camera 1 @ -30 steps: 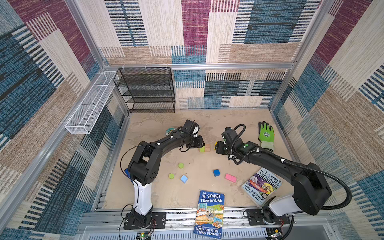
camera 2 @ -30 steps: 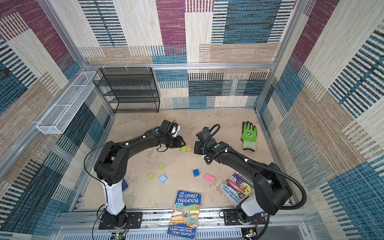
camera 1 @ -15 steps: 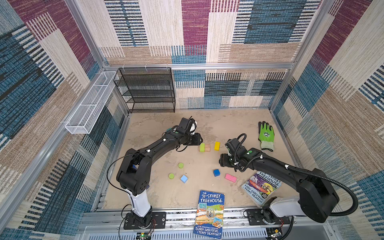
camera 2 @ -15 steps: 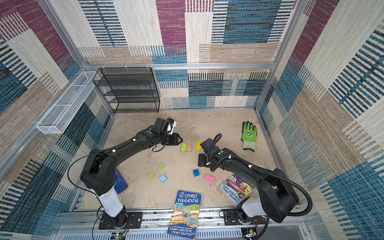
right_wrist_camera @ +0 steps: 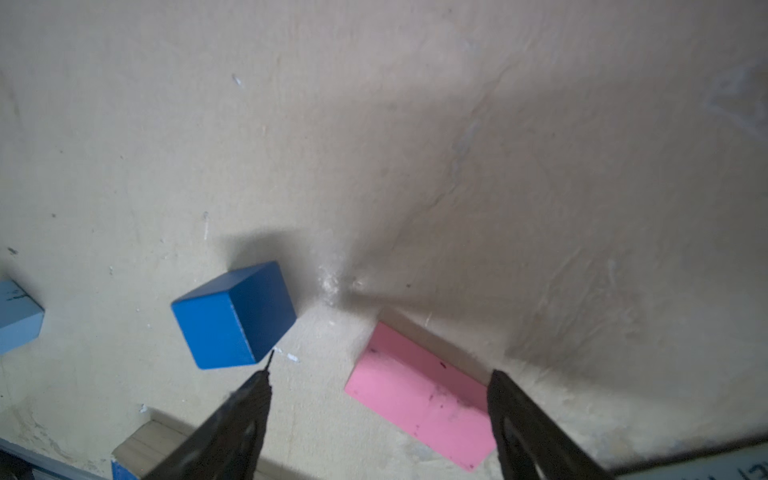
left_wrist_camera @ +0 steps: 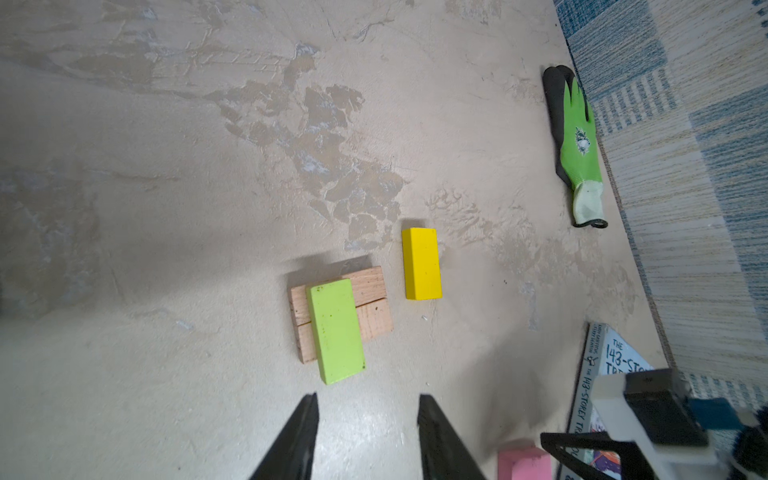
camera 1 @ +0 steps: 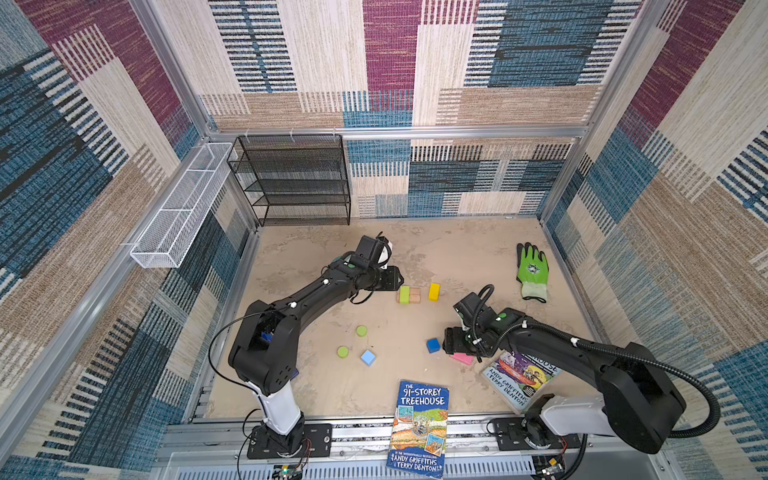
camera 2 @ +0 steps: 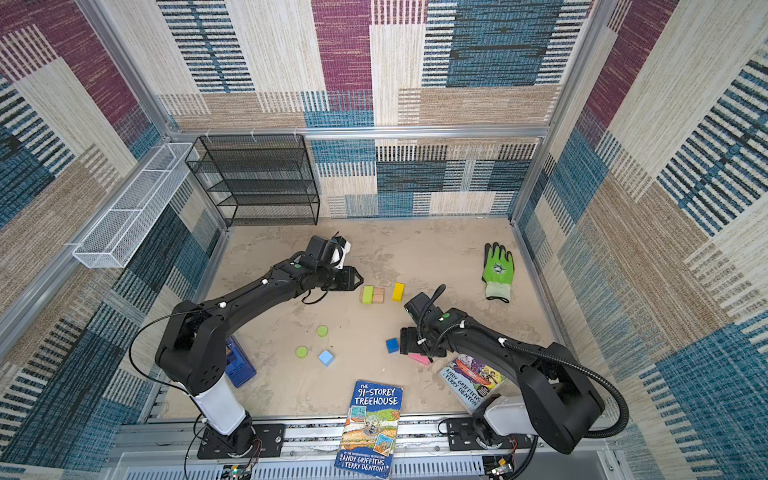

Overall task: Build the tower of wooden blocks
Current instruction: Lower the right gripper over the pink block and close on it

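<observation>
Right wrist view: shows the right gripper (right_wrist_camera: 380, 376) spread wide and empty, the pink block (right_wrist_camera: 419, 399) lying flat between its fingers, probably lined up for a pick, and the dark-blue cube (right_wrist_camera: 232, 316) just outside one finger. Left wrist view: finds the left gripper (left_wrist_camera: 368, 399) partly open, holding nothing, just short of the tower (left_wrist_camera: 345, 320): a lime block (left_wrist_camera: 336, 332) laid across two tan bars (left_wrist_camera: 374, 305), likely as a broad base, with the yellow block (left_wrist_camera: 422, 264) beside, apart.
</observation>
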Controlling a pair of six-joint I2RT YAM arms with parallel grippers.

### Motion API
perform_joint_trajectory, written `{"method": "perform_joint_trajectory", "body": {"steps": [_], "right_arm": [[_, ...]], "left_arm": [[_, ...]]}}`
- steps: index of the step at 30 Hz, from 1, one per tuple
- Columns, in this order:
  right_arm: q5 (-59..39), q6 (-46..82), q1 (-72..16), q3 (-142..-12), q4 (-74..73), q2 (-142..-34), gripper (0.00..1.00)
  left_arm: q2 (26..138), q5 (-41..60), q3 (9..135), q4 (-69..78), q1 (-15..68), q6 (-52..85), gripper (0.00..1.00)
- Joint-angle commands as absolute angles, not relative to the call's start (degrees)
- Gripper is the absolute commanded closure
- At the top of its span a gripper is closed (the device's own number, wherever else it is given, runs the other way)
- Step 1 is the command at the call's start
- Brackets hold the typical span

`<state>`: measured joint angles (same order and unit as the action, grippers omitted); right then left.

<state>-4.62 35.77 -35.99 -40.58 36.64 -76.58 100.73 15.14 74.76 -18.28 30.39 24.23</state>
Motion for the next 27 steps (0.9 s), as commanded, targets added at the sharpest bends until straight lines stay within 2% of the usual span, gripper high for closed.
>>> {"method": "perform_joint_trajectory", "body": {"steps": [1,5,21,27], "right_arm": [[-5.91,36.69,-36.25,-39.77,36.62,-76.54,0.17],[-6.94,37.48,-36.94,-38.90,36.22,-76.32,0.19],[-4.76,41.76,-41.64,-39.95,38.44,-78.14,0.43],[-1.79,42.36,-43.86,-42.48,40.41,-81.71,0.46]], "left_arm": [[100.54,14.42,74.62,-18.63,30.40,23.03,0.56],[100.69,14.36,74.62,-18.68,30.39,23.03,0.56],[100.75,14.42,74.62,-18.76,30.39,23.12,0.56],[100.49,14.18,74.56,-18.91,30.38,23.03,0.56]]}}
